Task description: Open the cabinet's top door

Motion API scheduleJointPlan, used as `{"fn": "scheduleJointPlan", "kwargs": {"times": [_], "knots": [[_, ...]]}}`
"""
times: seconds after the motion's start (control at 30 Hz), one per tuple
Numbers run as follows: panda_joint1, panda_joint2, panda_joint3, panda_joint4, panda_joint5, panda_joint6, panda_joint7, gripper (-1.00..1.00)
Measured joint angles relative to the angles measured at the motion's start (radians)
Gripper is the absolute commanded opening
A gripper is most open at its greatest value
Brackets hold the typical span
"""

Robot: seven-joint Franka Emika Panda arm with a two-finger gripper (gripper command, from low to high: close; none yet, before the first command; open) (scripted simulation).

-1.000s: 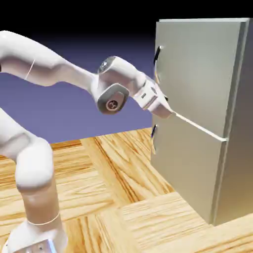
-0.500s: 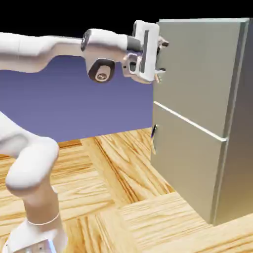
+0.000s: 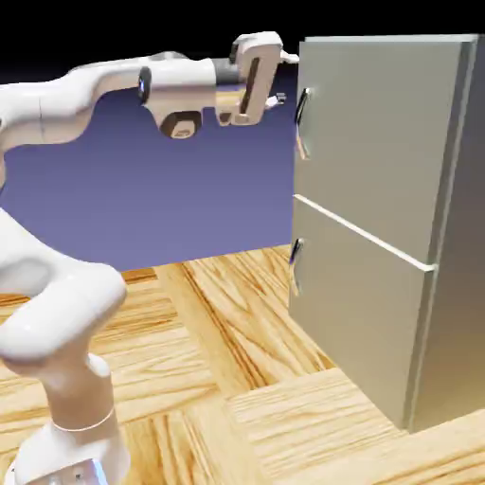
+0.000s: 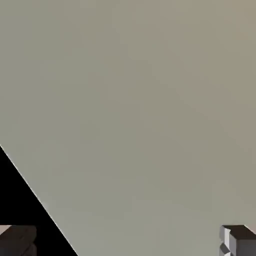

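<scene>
The cabinet (image 3: 398, 227) stands on the wooden floor (image 3: 237, 379) at the exterior view's right, both doors flush and shut. The top door (image 3: 369, 133) carries its thin dark bar handle (image 3: 302, 121) along the left edge — open air lies between that edge and the gripper (image 3: 282, 80), which hangs just beside the handle, apart from it. The white arm (image 3: 104, 90) reaches level across, hand at the door's upper corner. In the hand view grey panel fills the picture, one edge running diagonally; the fingertips (image 4: 239, 241) sit wide apart — holding nothing.
</scene>
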Motion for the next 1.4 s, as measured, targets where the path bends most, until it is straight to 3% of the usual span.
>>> {"fn": "scheduleJointPlan", "kwargs": {"times": [0.4, 0.53, 0.57, 0.63, 1.1, 1.4], "knots": [[-0.245, -0.11, 0.32, 0.192, 0.518, 0.054, 0.468, 0.0], [-0.39, -0.112, 0.376, 0.294, 0.515, 0.02, 0.488, 0.0], [-0.418, -0.113, 0.386, 0.313, 0.514, 0.014, 0.491, -1.0], [-0.418, -0.113, 0.386, 0.313, 0.514, 0.014, 0.491, -1.0], [0.035, -0.314, 0.032, -0.193, 0.663, -0.417, 0.321, -1.0], [-0.046, -0.608, -0.002, -0.319, 0.582, -0.685, 0.586, -1.0]]}}
